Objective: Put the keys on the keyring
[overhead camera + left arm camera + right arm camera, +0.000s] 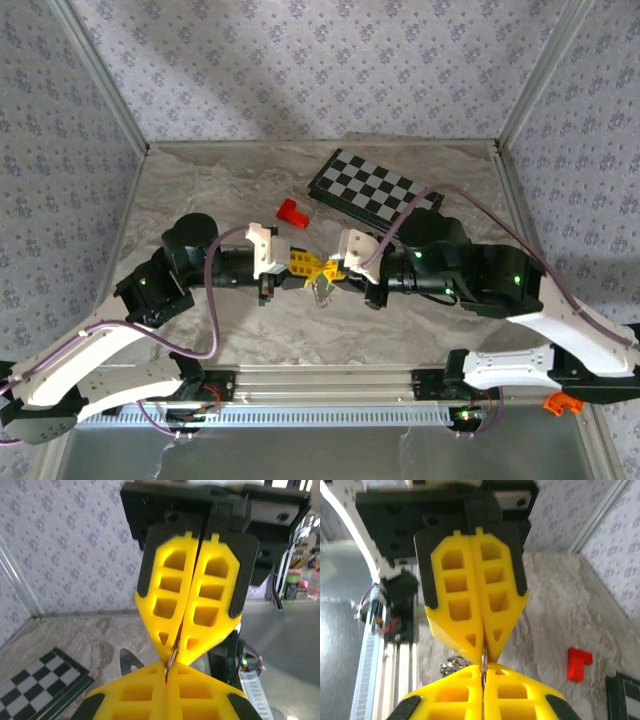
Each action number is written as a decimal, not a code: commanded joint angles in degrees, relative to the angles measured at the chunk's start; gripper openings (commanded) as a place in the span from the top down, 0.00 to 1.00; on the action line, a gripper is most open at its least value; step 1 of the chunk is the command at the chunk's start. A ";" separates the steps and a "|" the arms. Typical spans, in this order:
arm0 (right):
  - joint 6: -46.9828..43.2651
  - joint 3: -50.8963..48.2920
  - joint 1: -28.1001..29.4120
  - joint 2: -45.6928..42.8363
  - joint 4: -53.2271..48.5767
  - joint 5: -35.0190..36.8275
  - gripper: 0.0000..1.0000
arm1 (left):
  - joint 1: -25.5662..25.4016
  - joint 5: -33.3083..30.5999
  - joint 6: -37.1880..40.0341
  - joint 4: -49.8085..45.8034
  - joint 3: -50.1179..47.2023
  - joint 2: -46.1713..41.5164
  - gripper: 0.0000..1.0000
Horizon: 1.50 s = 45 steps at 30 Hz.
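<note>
Clamping the thin silvery keyring [322, 289] from both sides, the closed yellow jaws of the left gripper [308, 270] and right gripper [333, 270] meet tip to tip, part of it dangling just below them, above the marble table [220, 180], with the red block [293, 212] and chessboard [372, 190] lying beyond.

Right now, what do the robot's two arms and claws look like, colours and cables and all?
Both arms, left arm and right arm, have white lower segments and black upper joints with small green lights. A pale purple cable loops along each. The left claw and right claw are yellow with rectangular cut-outs, on black mounts.
</note>
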 commanded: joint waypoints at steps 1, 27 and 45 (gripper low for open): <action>1.11 -3.94 0.47 -2.02 12.98 -0.84 0.88 | -0.15 1.02 -2.72 10.49 0.02 -1.24 1.00; 3.82 -6.57 -7.38 -5.65 17.41 -9.61 0.73 | -0.22 7.25 -7.26 16.19 -2.69 -2.20 1.00; 2.46 -9.39 -9.69 -8.01 17.77 -16.03 0.76 | -0.16 6.80 -8.11 17.34 -3.14 -2.22 1.00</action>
